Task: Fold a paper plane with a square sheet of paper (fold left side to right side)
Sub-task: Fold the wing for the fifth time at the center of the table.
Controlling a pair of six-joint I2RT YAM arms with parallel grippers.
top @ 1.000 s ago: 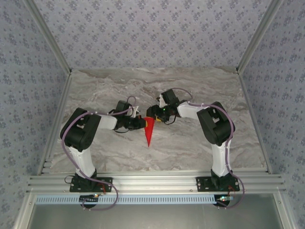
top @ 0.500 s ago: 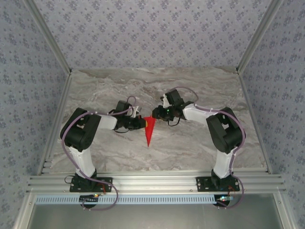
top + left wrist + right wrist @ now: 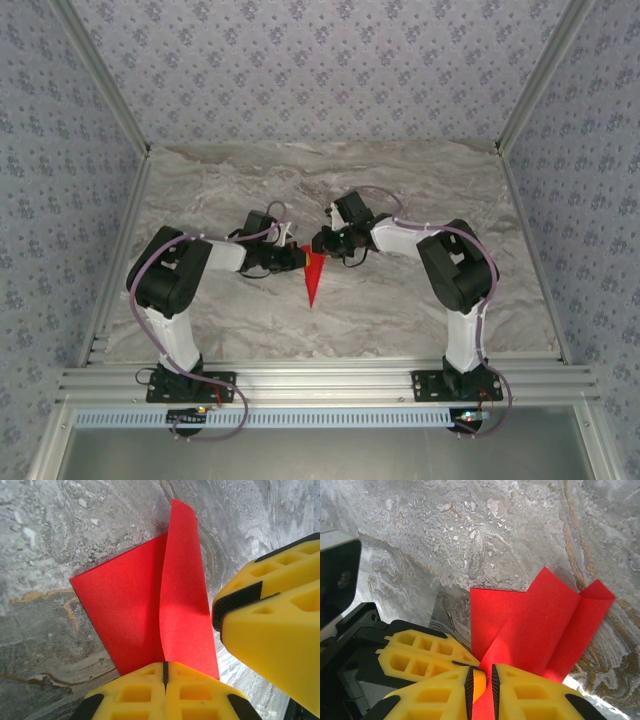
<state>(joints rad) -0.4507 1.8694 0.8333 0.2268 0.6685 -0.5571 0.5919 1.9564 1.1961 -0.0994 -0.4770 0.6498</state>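
Note:
The square sheet of paper is now a slim red paper plane (image 3: 313, 275) in the middle of the table, with its point toward the near edge. My left gripper (image 3: 297, 258) comes in from the left, shut on the upright middle fold (image 3: 182, 580) at its wide far end; one wing (image 3: 120, 600) lies flat on the table. My right gripper (image 3: 319, 242) reaches in from the right at the same end. Its jaws stand a narrow gap apart, with a raised red flap (image 3: 540, 625) running between them (image 3: 481, 682). The two grippers nearly touch; a right finger (image 3: 272, 625) shows beside the fold.
The marbled table top (image 3: 400, 180) stretches around the paper. Aluminium frame rails (image 3: 320, 378) border the near edge, and patterned walls close the sides and back. The left gripper's yellow fingers (image 3: 420, 652) sit just left of my right jaws.
The right gripper's jaws have narrowed around the paper's flap, and the right arm swung out and back. The left gripper has stayed shut on the fold and the paper has barely moved.

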